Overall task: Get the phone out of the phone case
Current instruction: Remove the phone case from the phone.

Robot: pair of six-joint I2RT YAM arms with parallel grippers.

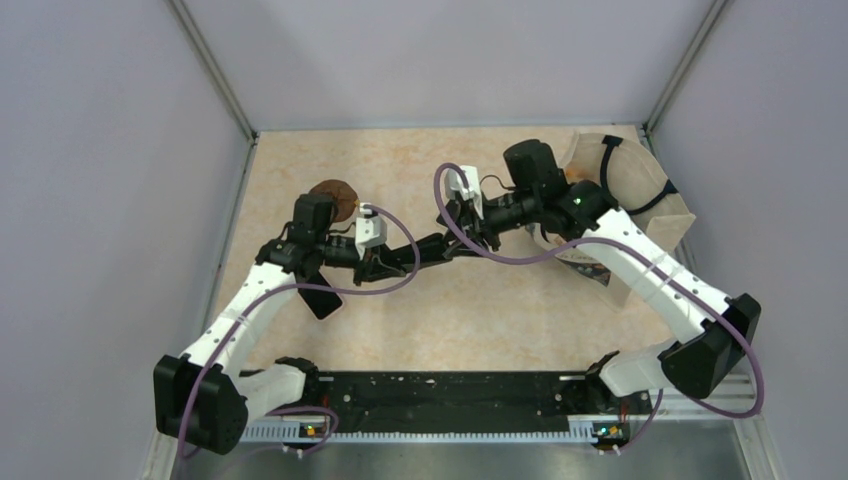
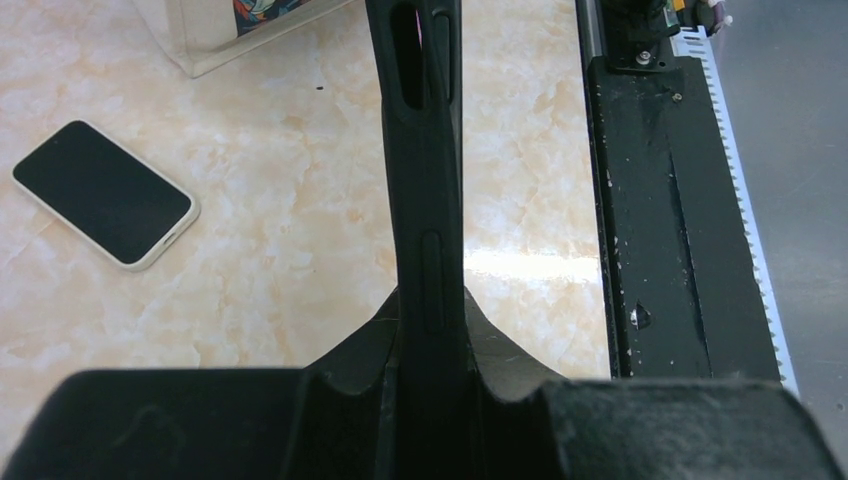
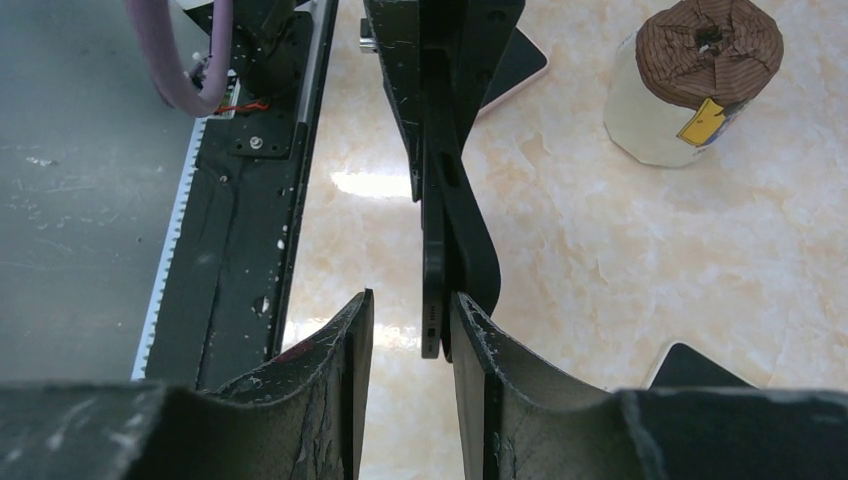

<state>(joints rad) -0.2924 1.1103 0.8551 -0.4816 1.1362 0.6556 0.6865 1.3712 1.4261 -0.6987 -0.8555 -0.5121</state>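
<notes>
A black phone case [image 1: 430,247] with the phone in it hangs edge-on above the table, between the two arms. My left gripper [image 1: 385,258] is shut on one end of the case [image 2: 425,200], whose edge runs straight up from the jaws [image 2: 430,330]. At the other end the phone [image 3: 432,300] shows as a thin dark slab, and the case lip [image 3: 475,250] bends away from it to the right. My right gripper [image 3: 410,300] is open around that end. The phone lies close to the right finger, with a clear gap to the left finger.
A second phone [image 2: 105,195] in a pale case lies screen-up on the marbled table [image 1: 500,310]. A cream roll with a brown top [image 3: 700,80] stands at the back left. A beige bag [image 1: 630,190] sits at the back right. The black rail [image 1: 450,395] lines the near edge.
</notes>
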